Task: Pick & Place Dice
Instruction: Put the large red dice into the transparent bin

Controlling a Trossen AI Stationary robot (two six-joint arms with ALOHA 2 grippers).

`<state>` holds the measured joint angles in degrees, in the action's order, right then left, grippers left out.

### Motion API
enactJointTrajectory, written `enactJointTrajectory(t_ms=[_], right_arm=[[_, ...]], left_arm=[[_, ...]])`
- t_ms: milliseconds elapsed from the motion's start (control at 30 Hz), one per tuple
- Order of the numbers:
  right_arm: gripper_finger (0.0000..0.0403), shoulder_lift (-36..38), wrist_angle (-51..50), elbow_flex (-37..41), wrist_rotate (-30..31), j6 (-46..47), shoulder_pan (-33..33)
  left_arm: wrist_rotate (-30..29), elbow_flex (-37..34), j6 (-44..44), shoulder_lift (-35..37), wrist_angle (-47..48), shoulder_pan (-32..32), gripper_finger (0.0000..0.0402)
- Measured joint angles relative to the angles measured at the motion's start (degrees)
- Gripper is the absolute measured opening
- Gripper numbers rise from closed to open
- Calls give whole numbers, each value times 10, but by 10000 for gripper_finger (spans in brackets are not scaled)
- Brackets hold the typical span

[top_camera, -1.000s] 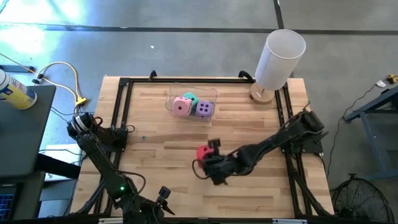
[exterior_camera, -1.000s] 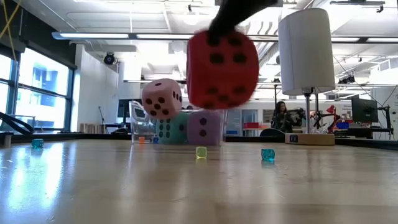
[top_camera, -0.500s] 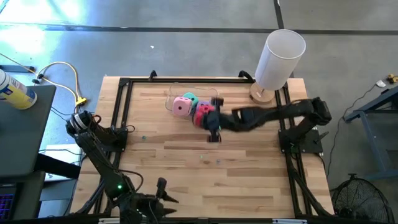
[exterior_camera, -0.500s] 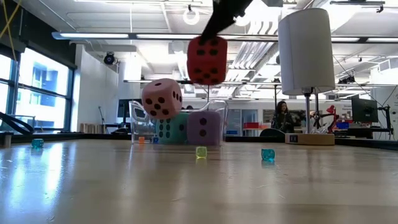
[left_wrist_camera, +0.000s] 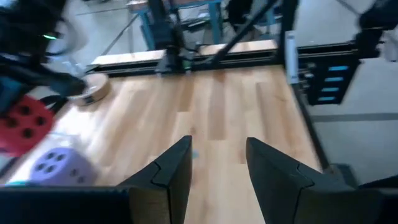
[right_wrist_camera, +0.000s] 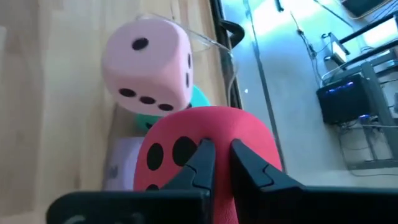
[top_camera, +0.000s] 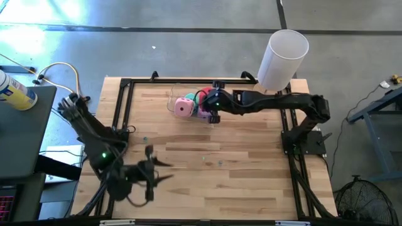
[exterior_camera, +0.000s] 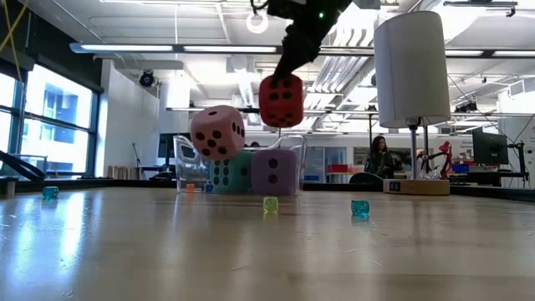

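My surroundings: grey concrete floor (top_camera: pixel 188 16) around wooden table (top_camera: pixel 188 182). Tall windows (exterior_camera: pixel 50 125) at 9 o'clock in low view. Ceiling light strips (exterior_camera: pixel 167 48) at 12 o'clock. Yellow cable (top_camera: pixel 66 68) at 10 o'clock, high view.

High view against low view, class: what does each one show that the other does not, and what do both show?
Only the high view shows the left end effector over the near table and the table's black frame. Only the low view shows a person in the room behind. Both show the right end effector holding the red die above the pink die, the purple die and the white cylinder.
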<state>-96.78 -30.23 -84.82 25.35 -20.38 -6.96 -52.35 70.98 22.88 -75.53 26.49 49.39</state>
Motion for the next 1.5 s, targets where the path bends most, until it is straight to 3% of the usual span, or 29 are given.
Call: enactJointTrajectory(t_ms=[233, 333, 600, 833, 1100, 1333, 1500], right_arm=[[12, -55, 20, 0, 15, -75, -15], [11, -63, 51, 0, -6, -83, -16], [8, -66, 16, 0, -13, -21, -14], [20, -77, 26, 0, -13, -19, -22], [28, -80, 24, -1, -41, 9, -19], [96, -81, 19, -1, -39, 52, -7], [161, -82, 17, 0, 2, 62, 9]], left_arm=[[1, 0, 86, 32, 169, -58, 144], [1, 0, 105, 31, 209, -76, 144], [0, 0, 73, 31, 233, -125, 144], [1, 0, 58, 30, 260, -166, 144], [50, 0, 58, 30, 276, -190, 144], [58, 0, 58, 30, 276, -190, 144], [92, 0, 58, 30, 276, -190, 144]])
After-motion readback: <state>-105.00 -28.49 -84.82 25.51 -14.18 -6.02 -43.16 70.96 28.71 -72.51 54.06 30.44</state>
